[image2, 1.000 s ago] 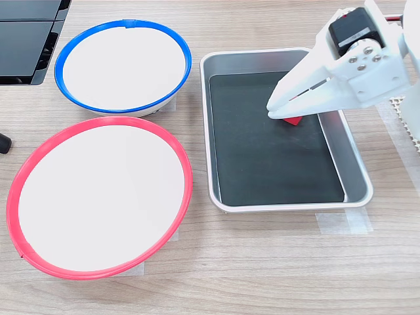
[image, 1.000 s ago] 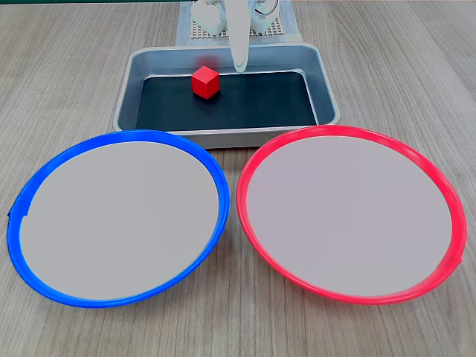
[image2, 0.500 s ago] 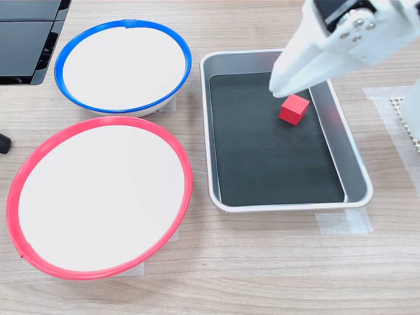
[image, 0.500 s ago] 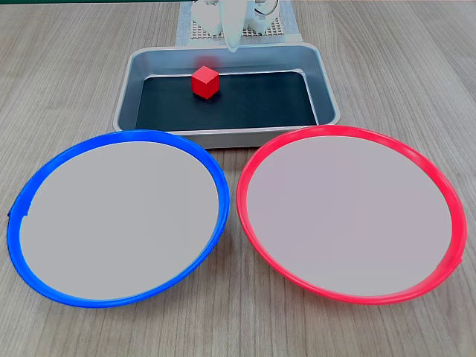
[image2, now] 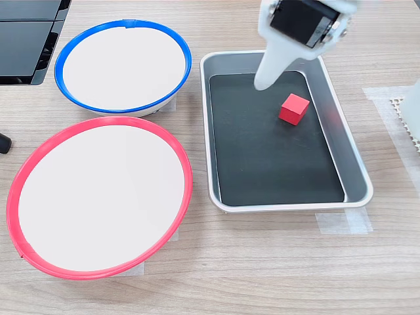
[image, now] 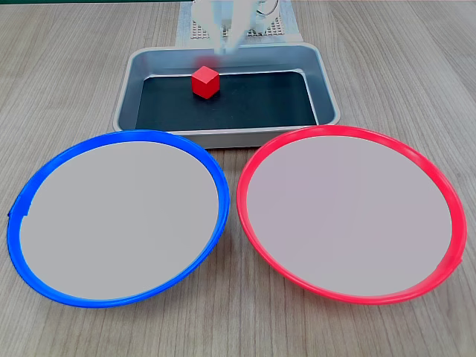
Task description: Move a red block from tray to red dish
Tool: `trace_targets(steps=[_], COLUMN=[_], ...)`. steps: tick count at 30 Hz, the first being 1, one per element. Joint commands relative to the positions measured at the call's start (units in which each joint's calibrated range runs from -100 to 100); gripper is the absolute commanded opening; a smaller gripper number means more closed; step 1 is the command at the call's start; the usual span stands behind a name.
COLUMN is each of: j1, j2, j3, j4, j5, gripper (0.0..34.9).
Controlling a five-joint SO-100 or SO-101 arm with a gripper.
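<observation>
One red block (image2: 293, 108) lies loose on tray (image2: 354, 164) bottom; hand (image2: 262, 82) above, empty, finger spread unclear.

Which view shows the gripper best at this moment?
The second exterior view: the gripper is blurred, hanging over the tray beside the red block. The first exterior view shows only a blurred tip at the top edge.

My workspace: pale wood-grain tabletop (image: 387, 67), evenly lit. White perforated mat (image: 286, 28) at the first exterior view's top edge. Black panel (image2: 26, 39) at the second exterior view's top left. Clear tape strips (image2: 344, 222) on wood.
</observation>
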Motion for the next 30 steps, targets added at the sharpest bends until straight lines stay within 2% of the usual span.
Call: trace_targets(steps=[1,3,6,8,9,11,13,15,16,20,23,30], j1=[2.8,5.0,6.7,8.3,9.1,10.9,13.0,14.7,15.4,18.0,18.3,17.9], j2=[-0.6,-0.3,0.3,1.0,1.4,2.3,3.3,4.1,4.6,6.6,7.2,7.3], j3=[-3.2,-5.5,-7.4,-8.1,-8.1,-8.1,-7.8,-7.4,-6.9,-4.9,-2.8,6.2], j4=[9.4,15.3,18.5,19.6,19.6,18.9,17.9,16.7,15.5,11.0,7.7,-2.5], j5=[8.7,14.2,18.6,22.5,24.5,28.4,32.5,35.6,36.8,42.3,45.0,48.6], gripper=[0.2,0.2,0.3,3.4,7.0,9.8,14.9,16.3,18.9,23.9,25.3,24.4])
